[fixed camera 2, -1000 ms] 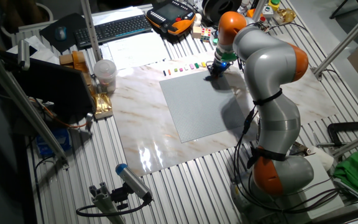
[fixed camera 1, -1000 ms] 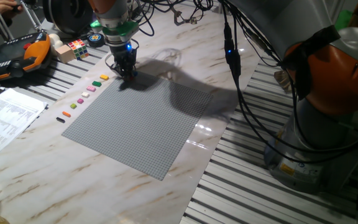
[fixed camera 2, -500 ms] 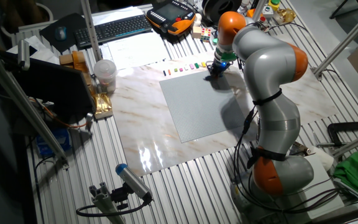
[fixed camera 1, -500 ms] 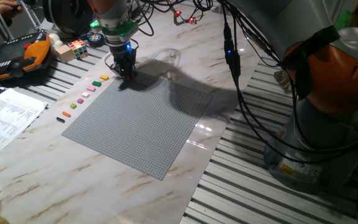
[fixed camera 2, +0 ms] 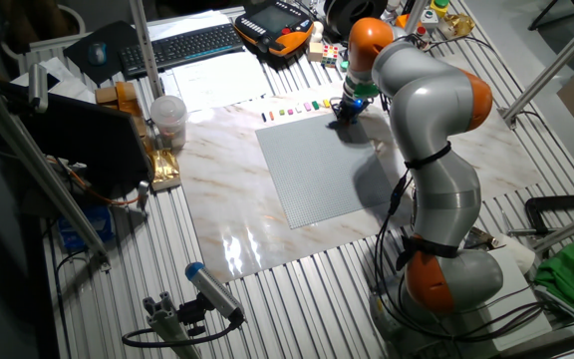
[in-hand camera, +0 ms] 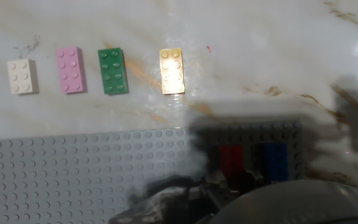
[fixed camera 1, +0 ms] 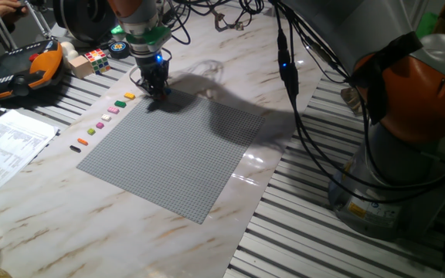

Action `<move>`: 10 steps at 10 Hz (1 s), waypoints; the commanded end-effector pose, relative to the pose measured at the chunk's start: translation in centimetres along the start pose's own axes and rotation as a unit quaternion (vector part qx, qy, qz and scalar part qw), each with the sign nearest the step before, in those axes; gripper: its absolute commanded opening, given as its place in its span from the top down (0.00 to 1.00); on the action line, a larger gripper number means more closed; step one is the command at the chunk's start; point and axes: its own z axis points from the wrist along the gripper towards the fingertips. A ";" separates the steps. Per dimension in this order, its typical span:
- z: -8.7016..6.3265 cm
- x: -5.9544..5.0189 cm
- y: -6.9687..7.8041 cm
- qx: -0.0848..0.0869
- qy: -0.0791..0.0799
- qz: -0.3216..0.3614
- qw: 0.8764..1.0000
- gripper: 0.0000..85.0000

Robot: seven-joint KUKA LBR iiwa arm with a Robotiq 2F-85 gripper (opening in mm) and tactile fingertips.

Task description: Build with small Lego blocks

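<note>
The gripper (fixed camera 1: 157,90) is low over the far corner of the grey baseplate (fixed camera 1: 176,150), the corner nearest to the puzzle cube (fixed camera 1: 96,59). Its fingertips are very near the plate surface or touching it. The claw is nearly closed, but I cannot tell if it holds anything: in both fixed views the fingers are too small and dark, and in the hand view they appear only as a dark blur at the bottom edge.

In the hand view a red brick (in-hand camera: 231,159) and a blue brick (in-hand camera: 273,160) sit on the baseplate (in-hand camera: 73,180) near its corner, side by side with a small gap, just in front of the claw.

On the marble table (fixed camera 1: 68,193), beside the plate edge, loose bricks lie in a row. The hand view shows a yellow brick (in-hand camera: 172,71), a green brick (in-hand camera: 112,70), a pink brick (in-hand camera: 69,69) and a white brick (in-hand camera: 22,76), all apart from each other. In one fixed view the row ends with an orange brick (fixed camera 1: 83,141) and a black brick (fixed camera 1: 75,148).
</note>
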 end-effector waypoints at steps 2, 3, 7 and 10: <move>0.0 -0.1 0.0 0.001 0.001 0.005 1.000 0.99; 0.1 -0.2 0.0 0.000 0.003 0.007 1.000 0.99; -0.2 -0.1 0.1 0.002 0.005 0.004 1.000 0.98; -0.2 0.0 0.1 0.006 0.003 0.005 1.000 0.74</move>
